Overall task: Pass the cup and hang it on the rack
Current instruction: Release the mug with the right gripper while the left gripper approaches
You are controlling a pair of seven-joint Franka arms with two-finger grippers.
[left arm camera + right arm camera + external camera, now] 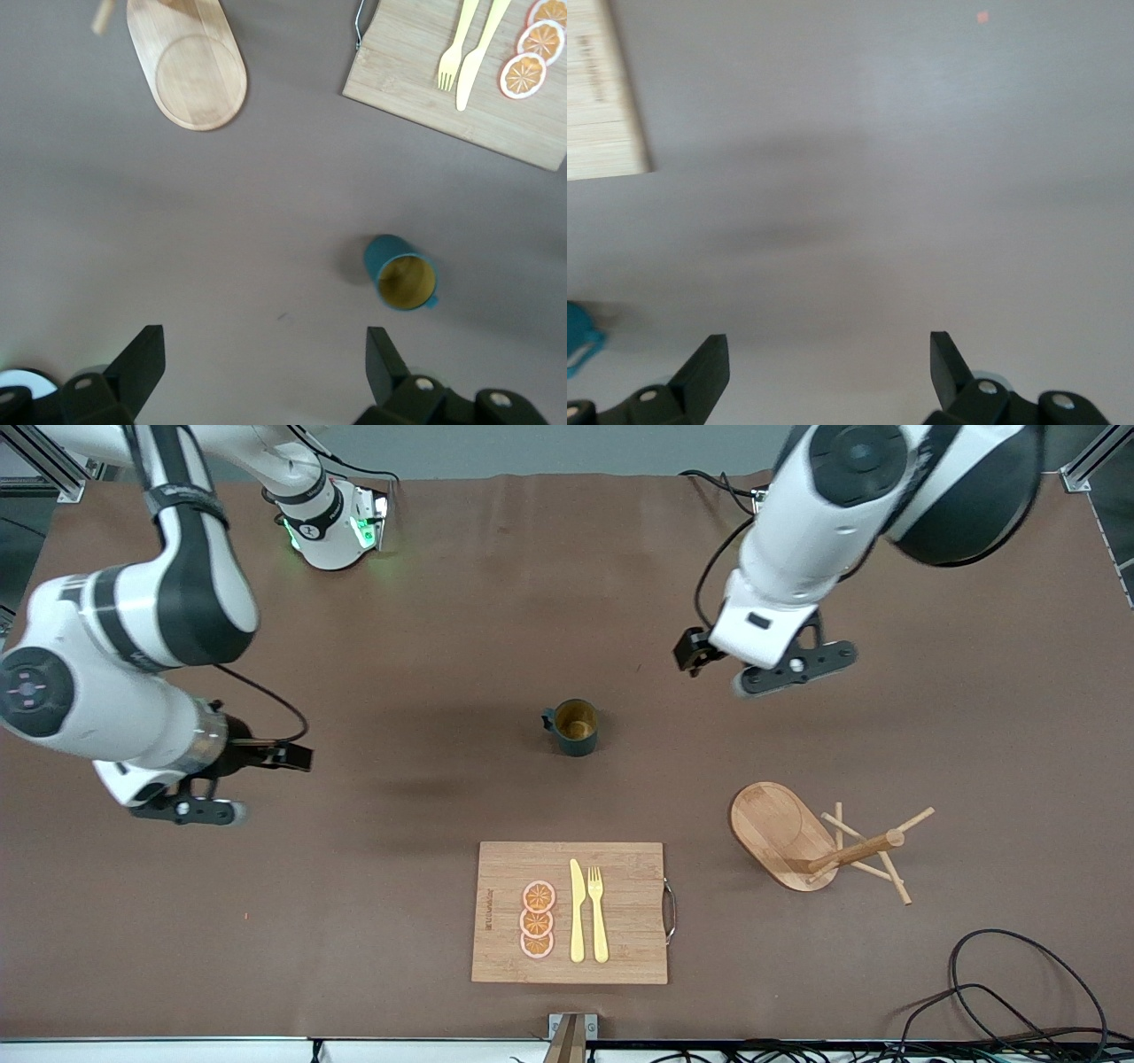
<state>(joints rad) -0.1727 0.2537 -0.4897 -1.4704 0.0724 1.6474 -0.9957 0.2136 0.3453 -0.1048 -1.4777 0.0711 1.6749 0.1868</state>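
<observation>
The dark teal cup stands upright on the middle of the brown table, with its handle toward the right arm's end. It also shows in the left wrist view and as a sliver in the right wrist view. The wooden rack stands upright nearer the front camera, toward the left arm's end; its oval base shows its flat face. My left gripper is open and empty over bare table beside the cup. My right gripper is open and empty over bare table at the right arm's end.
A bamboo cutting board lies nearer the front camera than the cup, with a yellow knife, a fork and three orange slices on it. Black cables lie at the near corner by the left arm's end.
</observation>
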